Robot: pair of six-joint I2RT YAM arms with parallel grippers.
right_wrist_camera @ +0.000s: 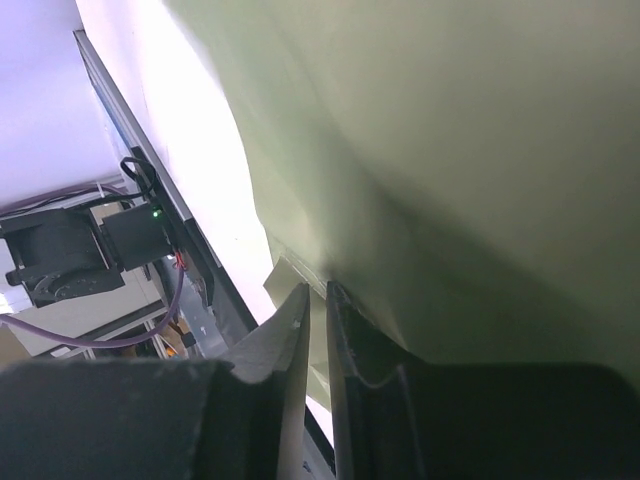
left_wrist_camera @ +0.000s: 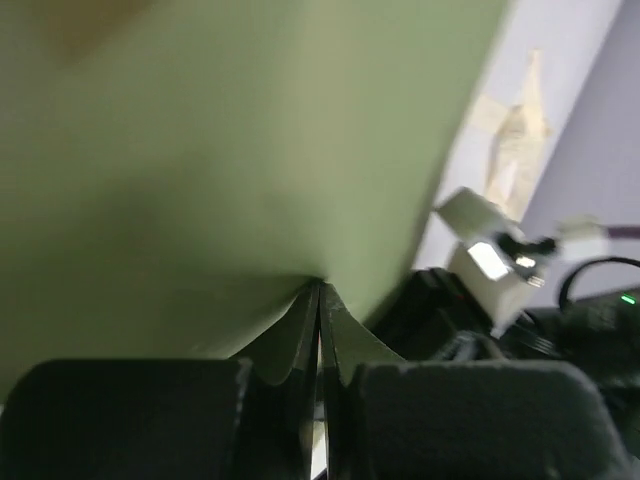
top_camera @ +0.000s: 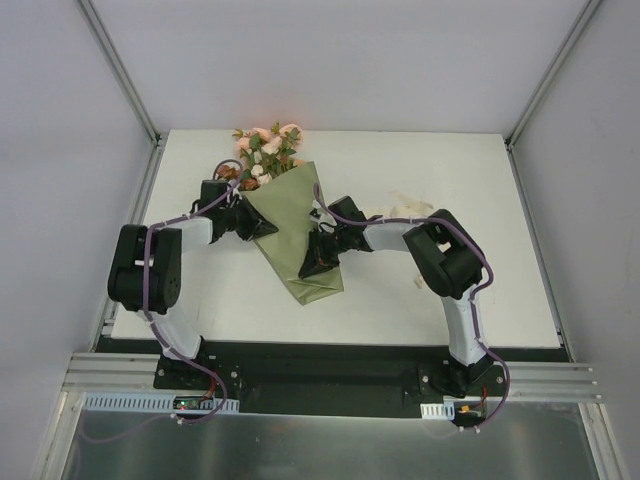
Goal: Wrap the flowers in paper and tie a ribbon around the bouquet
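On the white table the olive paper lies folded over the stems, with the flowers poking out at its far end. I judge the sheet light and springy, best pinched at its edges. My left hand is moving shut and empty over the paper, my right hand shut at the fold near its near end. The limp ribbon lies beside the right arm.

White table, olive-green paper rolled as a cone lying diagonally across its middle, narrow end toward the near edge, pink, white and rust flowers at the far edge, cream ribbon limp just right of the cone
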